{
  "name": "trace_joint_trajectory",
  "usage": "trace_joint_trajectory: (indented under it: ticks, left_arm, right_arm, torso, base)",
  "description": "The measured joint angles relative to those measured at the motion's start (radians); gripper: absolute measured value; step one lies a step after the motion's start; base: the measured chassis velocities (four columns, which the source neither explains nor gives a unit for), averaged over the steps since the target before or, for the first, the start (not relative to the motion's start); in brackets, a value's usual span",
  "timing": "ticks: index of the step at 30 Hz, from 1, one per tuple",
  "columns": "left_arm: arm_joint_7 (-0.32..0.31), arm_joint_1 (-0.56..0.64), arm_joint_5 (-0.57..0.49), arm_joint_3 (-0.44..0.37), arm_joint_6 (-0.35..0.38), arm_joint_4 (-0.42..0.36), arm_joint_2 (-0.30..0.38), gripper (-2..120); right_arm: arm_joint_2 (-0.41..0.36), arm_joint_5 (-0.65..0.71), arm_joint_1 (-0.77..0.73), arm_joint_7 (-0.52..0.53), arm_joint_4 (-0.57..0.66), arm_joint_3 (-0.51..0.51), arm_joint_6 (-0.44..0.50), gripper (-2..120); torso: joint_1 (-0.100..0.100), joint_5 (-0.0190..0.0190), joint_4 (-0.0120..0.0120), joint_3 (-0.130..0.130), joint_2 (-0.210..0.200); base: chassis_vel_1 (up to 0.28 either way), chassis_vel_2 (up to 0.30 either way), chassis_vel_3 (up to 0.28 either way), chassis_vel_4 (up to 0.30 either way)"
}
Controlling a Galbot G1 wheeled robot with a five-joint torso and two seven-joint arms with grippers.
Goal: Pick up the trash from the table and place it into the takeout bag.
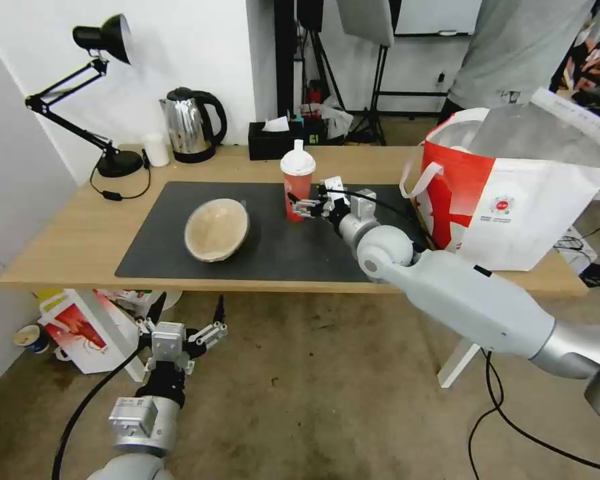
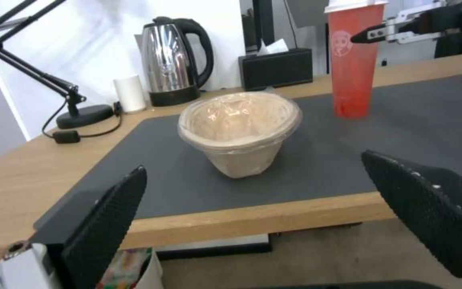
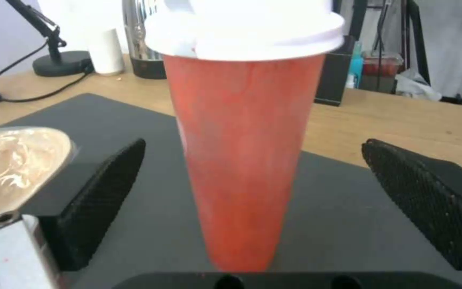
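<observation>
Closest to me, my left gripper (image 1: pixel 188 312) hangs low in front of the table (image 1: pixel 67 247), below its front edge, with its jaws spread wide and nothing between them. Just behind it, on the floor under the table, I see a red-and-white carton (image 1: pixel 80 330); any print on it is too small for me to read.

Up on the dark grey mat (image 1: pixel 280 250), the round tan lidded bowl (image 1: pixel 217 229) sits left of centre, upright. My right arm reaches across the mat, and my right gripper (image 1: pixel 299 204) is at the red cup (image 1: pixel 298 188). In the right wrist view the cup stands upright between the two black pads (image 3: pixel 102 196), which are apart from its sides, so the jaws are released. I can make out a faint round logo on the cup, but no legible words.

To the right, the takeout bag (image 1: pixel 513 200) stands open on the table, showing a small round red logo whose lettering I cannot read.

Farther back stand a kettle (image 1: pixel 192 125), a black tissue box (image 1: pixel 273 139) and a desk lamp (image 1: pixel 93 93).
</observation>
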Motion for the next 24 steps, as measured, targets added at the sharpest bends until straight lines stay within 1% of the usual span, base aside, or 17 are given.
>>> trace_joint_trajectory:
  ticks: [4, 7, 13, 16, 17, 18, 20, 21, 23, 24]
  left_arm:
    - [0.000, 0.000, 0.000, 0.000, 0.000, 0.000, 0.000, 100]
    - [0.000, 0.000, 0.000, 0.000, 0.000, 0.000, 0.000, 100]
    - [0.000, 0.000, 0.000, 0.000, 0.000, 0.000, 0.000, 100]
    - [0.000, 0.000, 0.000, 0.000, 0.000, 0.000, 0.000, 100]
    - [0.000, 0.000, 0.000, 0.000, 0.000, 0.000, 0.000, 100]
    - [0.000, 0.000, 0.000, 0.000, 0.000, 0.000, 0.000, 100]
    - [0.000, 0.000, 0.000, 0.000, 0.000, 0.000, 0.000, 100]
    - [0.000, 0.000, 0.000, 0.000, 0.000, 0.000, 0.000, 100]
    - [0.000, 0.000, 0.000, 0.000, 0.000, 0.000, 0.000, 100]
    - [0.000, 0.000, 0.000, 0.000, 0.000, 0.000, 0.000, 100]
  right_arm:
    - [0.019, -0.004, 0.002, -0.004, -0.022, 0.002, 0.003, 100]
    - [0.057, -0.012, 0.004, -0.015, -0.061, 0.003, 0.016, 100]
    - [0.077, -0.012, 0.007, -0.017, -0.076, 0.004, 0.024, 100]
    - [0.092, -0.009, 0.006, -0.019, -0.080, 0.005, 0.029, 91]
    - [0.091, -0.006, 0.003, -0.023, -0.080, 0.005, 0.032, 84]
    - [0.091, -0.006, 0.003, -0.023, -0.080, 0.005, 0.032, 84]
    - [0.085, -0.003, 0.003, -0.024, -0.077, 0.005, 0.033, 78]
    - [0.085, -0.003, 0.003, -0.024, -0.077, 0.005, 0.033, 78]
    - [0.073, 0.004, 0.003, -0.023, -0.062, 0.005, 0.033, 68]
    - [0.073, 0.004, 0.003, -0.023, -0.061, 0.005, 0.033, 68]
  torso:
    - [0.000, 0.0000, 0.0000, 0.000, 0.000]
    - [0.000, 0.0000, 0.0000, 0.000, 0.000]
    - [0.000, -0.0001, -0.0001, 0.000, 0.000]
    - [0.000, 0.0000, 0.0002, 0.000, 0.000]
    - [0.000, 0.0000, 0.0001, 0.000, 0.000]
    - [0.000, 0.0000, 0.0001, 0.000, 0.000]
    - [0.000, 0.0001, 0.0000, 0.000, 0.000]
    - [0.000, 0.0001, 0.0000, 0.000, 0.000]
    - [0.000, 0.0000, -0.0003, 0.000, 0.000]
    - [0.000, 0.0000, -0.0003, 0.000, 0.000]
  base:
    - [0.000, 0.000, 0.000, 0.000]
    - [0.000, 0.000, 0.000, 0.000]
    - [0.000, 0.000, 0.000, 0.000]
    - [0.000, 0.000, 0.000, 0.000]
    - [0.000, 0.000, 0.000, 0.000]
    - [0.000, 0.000, 0.000, 0.000]
    - [0.000, 0.000, 0.000, 0.000]
    - [0.000, 0.000, 0.000, 0.000]
    - [0.000, 0.000, 0.000, 0.000]
    - [0.000, 0.000, 0.000, 0.000]
